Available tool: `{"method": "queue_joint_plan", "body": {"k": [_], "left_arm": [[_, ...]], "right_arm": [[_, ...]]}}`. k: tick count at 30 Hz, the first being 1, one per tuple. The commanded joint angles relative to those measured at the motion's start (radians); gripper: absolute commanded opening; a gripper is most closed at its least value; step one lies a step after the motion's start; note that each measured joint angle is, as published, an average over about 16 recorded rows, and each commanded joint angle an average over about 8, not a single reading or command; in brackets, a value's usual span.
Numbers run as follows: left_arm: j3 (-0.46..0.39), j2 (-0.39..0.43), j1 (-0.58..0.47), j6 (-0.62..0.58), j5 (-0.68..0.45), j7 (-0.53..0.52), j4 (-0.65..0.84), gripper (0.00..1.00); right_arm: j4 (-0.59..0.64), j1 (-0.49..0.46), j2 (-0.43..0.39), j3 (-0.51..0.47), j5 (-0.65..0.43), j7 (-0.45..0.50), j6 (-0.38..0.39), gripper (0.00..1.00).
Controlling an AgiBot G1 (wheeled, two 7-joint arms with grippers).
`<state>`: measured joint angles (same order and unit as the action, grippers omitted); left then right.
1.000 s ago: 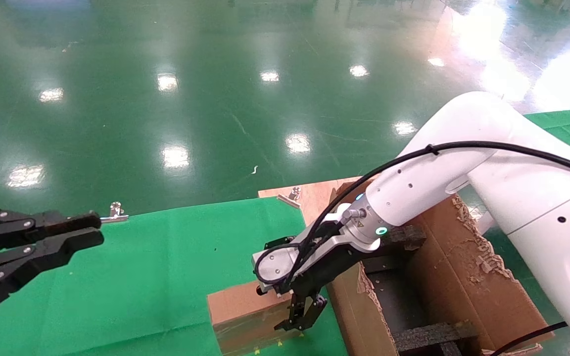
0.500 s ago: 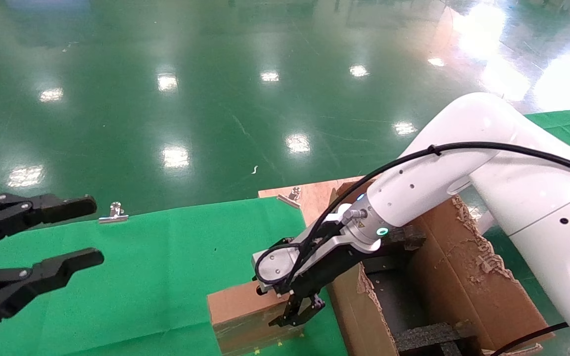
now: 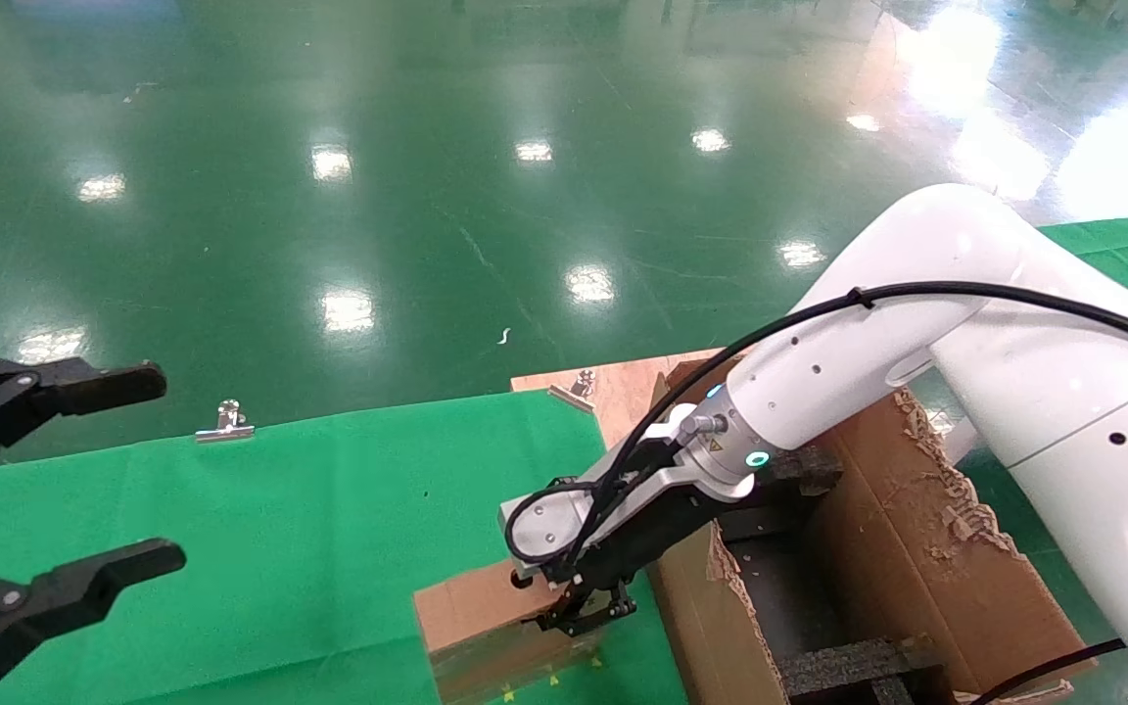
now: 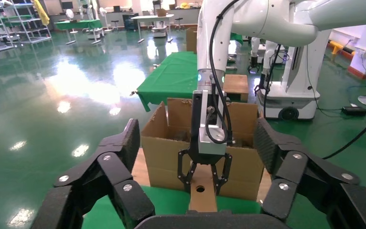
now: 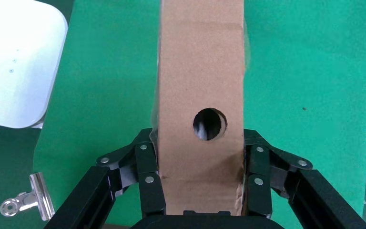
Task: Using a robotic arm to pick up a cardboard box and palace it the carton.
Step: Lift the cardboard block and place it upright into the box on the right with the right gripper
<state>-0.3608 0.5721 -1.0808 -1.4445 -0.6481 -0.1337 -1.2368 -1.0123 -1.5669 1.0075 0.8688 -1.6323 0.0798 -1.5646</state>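
**Box clamped beside the carton**

Box (image 3: 486, 612) first: the small flat cardboard one lies at the near edge of the green bench (image 3: 260, 509), just left of the carton (image 3: 907, 558). The right gripper (image 3: 586, 609) has its fingers (image 5: 147, 167) closed against both long sides, near the end with the round hole. It looks light and stiff, though thin walls could buckle under a hard squeeze; holding across the narrow width suits it. The carton's flaps are torn, with black foam inside. At far left, the left gripper (image 3: 55, 480) hangs wide open, holding nothing.
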Motion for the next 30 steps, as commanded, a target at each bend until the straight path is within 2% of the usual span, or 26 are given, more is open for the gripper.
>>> {"method": "queue_joint_plan", "body": {"k": [1, 10, 19, 24, 30], "left_arm": [[0.0, 0.0, 0.0, 0.0, 0.0, 0.0, 0.0, 1.0], [0.0, 0.0, 0.0, 0.0, 0.0, 0.0, 0.0, 1.0], [0.0, 0.0, 0.0, 0.0, 0.0, 0.0, 0.0, 1.0], [0.0, 0.0, 0.0, 0.0, 0.0, 0.0, 0.0, 1.0], [0.0, 0.0, 0.0, 0.0, 0.0, 0.0, 0.0, 1.0]], "right_arm": [[0.0, 0.0, 0.0, 0.0, 0.0, 0.0, -0.001, 0.0], [0.011, -0.045, -0.016, -0.021, 0.035, 0.006, 0.005, 0.0], [0.066, -0.236, -0.059, -0.026, 0.111, -0.008, -0.021, 0.0], [0.096, -0.346, -0.094, 0.016, 0.166, -0.016, -0.027, 0.0], [0.122, -0.432, -0.155, 0.084, 0.238, -0.014, -0.027, 0.0]]}}
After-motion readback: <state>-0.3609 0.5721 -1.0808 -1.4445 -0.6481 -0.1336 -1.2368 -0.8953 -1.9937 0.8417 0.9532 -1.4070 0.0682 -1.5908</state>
